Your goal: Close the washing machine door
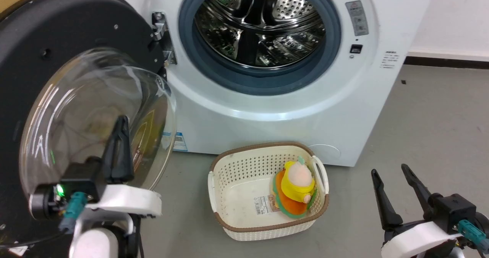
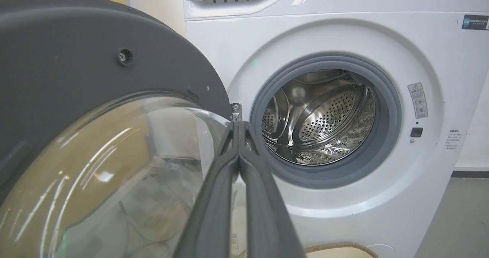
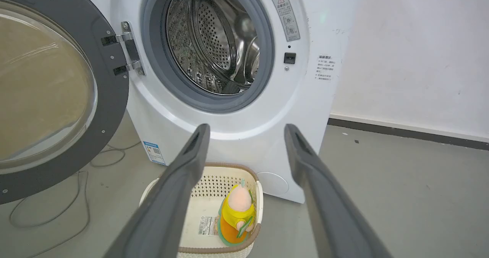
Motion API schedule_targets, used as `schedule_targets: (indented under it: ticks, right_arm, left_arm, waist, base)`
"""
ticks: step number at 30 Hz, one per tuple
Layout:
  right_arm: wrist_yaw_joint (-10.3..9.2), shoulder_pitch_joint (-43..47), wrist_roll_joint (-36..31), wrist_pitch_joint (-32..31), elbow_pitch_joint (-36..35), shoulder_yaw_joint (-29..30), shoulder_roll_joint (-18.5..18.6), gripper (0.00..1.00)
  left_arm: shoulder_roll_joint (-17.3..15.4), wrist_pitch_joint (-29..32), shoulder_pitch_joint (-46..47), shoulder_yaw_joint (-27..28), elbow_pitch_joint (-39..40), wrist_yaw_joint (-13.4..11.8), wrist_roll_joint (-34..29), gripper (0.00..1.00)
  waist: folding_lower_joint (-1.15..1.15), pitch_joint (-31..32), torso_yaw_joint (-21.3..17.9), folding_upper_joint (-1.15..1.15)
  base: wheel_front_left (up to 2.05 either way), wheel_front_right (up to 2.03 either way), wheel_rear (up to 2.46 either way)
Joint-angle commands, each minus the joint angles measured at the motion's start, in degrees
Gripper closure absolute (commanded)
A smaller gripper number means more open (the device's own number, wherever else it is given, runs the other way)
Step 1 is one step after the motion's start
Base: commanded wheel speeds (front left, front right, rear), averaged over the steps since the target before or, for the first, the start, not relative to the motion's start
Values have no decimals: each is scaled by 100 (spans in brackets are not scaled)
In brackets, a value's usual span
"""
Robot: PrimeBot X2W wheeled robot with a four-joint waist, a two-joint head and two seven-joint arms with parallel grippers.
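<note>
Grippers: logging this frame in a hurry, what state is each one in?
Left gripper: closed, holding nothing, by the washing machine door.
Right gripper: open, empty.

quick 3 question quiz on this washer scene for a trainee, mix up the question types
1. True or false: the washing machine door is latched shut against the washing machine.
2. Which has its fingers pressed together? A) left hand B) right hand
3. Fill in: the yellow plush toy lies in the cream ____.
Key: 1 false, it stands wide open; 2 A, the right hand is open; 3 basket.
</note>
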State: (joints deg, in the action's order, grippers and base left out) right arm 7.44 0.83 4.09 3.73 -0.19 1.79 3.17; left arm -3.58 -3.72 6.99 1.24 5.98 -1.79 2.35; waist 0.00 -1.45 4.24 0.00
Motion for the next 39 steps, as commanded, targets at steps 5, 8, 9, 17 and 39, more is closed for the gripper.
schedule_targets:
  ticks: [5, 8, 9, 17, 39]
  right_arm:
    - [1, -88, 69, 118, -42, 63, -10, 0]
    - [2, -101, 91, 154, -57, 83, -10, 0]
    - [2, -104, 100, 166, -60, 91, -10, 0]
    - [2, -108, 157, 261, -67, 164, -12, 0]
    - [3, -201, 289, 525, -77, 345, -18, 0]
  left_arm:
    - [-59, -118, 429, 227, 205, 145, 134, 100]
    - [-49, -154, 619, 391, 252, 231, 247, 100]
    - [-45, -166, 681, 451, 261, 259, 290, 100]
    - [-71, -262, 1143, 895, 332, 431, 568, 100]
    - [-910, 142, 2200, 2524, -844, 560, 2627, 100]
  waist:
    - [0, -78, 238, 0]
    - [0, -108, 361, 0]
    - [0, -116, 404, 0]
    - [0, -165, 787, 0]
    - [0, -410, 1471, 0]
  base:
    - [0, 0, 0]
    - [0, 0, 0]
    - [0, 0, 0]
    - [0, 0, 0]
    - [0, 0, 0]
